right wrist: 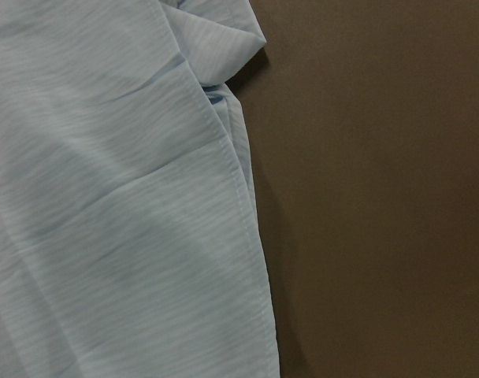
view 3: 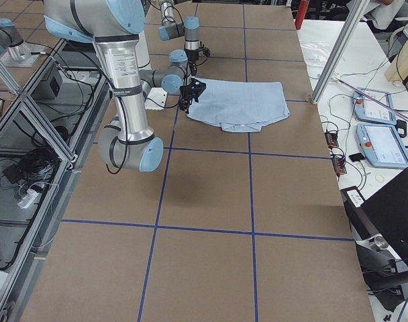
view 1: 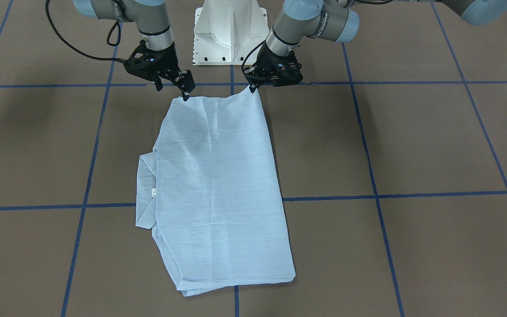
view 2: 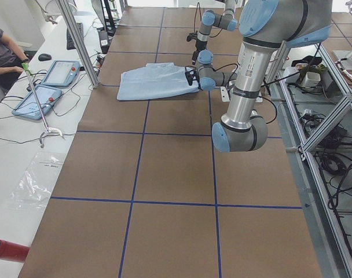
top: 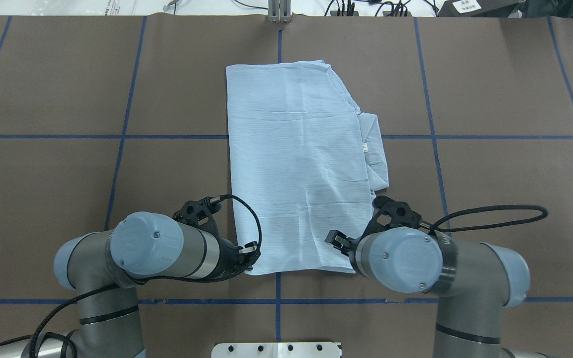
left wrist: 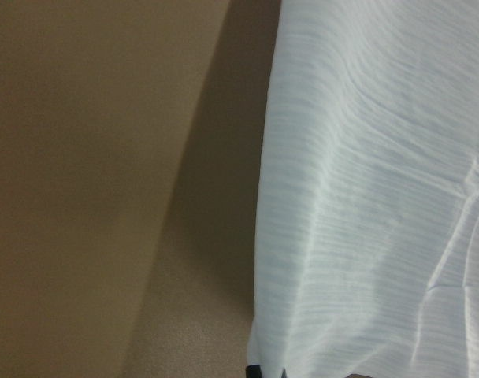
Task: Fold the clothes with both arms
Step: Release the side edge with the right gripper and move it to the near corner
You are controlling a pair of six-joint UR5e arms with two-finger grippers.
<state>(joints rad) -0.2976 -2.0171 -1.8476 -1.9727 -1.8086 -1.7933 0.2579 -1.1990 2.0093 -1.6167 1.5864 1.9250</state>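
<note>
The table (view 1: 434, 141) has a dull brown top, marked into large squares by blue tape lines (view 1: 412, 194). A white base block (view 1: 230, 31) stands at its edge. Along one side runs a white bench (view 2: 14, 156). On it lie a blue-rimmed tablet (view 2: 62, 73), a second tablet (view 2: 37, 102) with trailing cables, a black mouse (view 2: 45, 57), a clear plastic bag (view 2: 40, 182) and, at the near corner, a red cylinder (view 2: 8, 250). A seated person (view 2: 1, 46) rests an arm there, beside a slanting silver frame post (view 2: 77, 43). A black laptop (view 3: 395, 208) sits open.
</note>
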